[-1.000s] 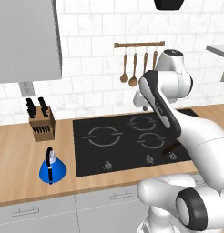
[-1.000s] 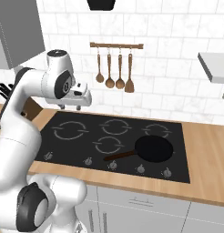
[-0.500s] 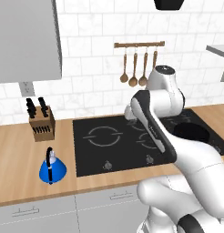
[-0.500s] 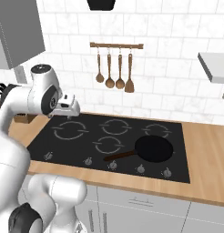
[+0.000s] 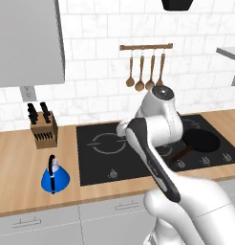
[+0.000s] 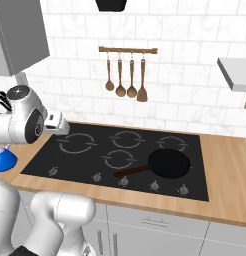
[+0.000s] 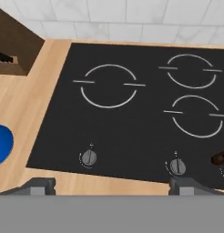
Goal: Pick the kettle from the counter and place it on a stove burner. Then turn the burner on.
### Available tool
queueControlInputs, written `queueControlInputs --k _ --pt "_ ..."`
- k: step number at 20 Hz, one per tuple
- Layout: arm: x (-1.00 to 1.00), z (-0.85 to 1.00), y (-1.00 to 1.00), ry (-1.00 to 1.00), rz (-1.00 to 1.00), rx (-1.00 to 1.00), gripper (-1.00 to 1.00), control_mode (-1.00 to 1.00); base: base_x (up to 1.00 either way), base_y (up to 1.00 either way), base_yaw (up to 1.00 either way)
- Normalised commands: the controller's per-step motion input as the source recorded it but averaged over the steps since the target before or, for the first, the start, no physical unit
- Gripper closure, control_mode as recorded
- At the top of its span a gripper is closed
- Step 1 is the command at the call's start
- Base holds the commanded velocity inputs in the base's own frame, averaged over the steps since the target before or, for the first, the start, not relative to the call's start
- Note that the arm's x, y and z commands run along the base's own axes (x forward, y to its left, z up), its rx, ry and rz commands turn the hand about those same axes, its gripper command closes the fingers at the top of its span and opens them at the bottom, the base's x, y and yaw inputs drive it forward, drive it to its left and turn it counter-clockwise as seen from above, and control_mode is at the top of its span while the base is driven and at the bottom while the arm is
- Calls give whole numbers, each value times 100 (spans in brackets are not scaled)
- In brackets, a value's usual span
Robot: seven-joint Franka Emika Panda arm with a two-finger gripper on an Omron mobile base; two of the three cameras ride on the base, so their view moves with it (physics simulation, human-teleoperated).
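Observation:
The blue kettle [image 5: 55,178] with its black handle stands on the wood counter [image 5: 24,167], left of the black cooktop and in front of the knife block. In the hand view its blue edge [image 7: 1,144] shows at the far left. The largest burner [image 5: 107,143] is the left ring of the cooktop, seen as burner [image 7: 108,85] from the hand. My gripper [image 7: 113,187] hangs above the cooktop's front left, open, with nothing between its fingertips [image 7: 38,185]. It is well right of the kettle.
A knife block [image 5: 43,127] stands at the back left. A black pan [image 5: 200,141] sits on the right burner, handle pointing forward-left. Knobs [image 7: 89,157] line the cooktop's front edge. Wooden utensils [image 5: 145,79] hang on the wall.
The arm has swung left across the cooktop, from above the middle to above the front left. The kettle and pan stay put.

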Motion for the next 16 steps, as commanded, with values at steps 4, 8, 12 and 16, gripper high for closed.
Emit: queueControlInputs --k 4,8,12,16 --pt "-34 -6 67 -2 0 10 -100 -100 0 0 0" --pt "-31 -3 70 0 0 10 -100 -100 0 0 0" --pt "-25 -1 76 2 0 7 -100 -100 0 0 0" --pt "-19 -1 74 6 0 3 -100 -100 0 0 0"
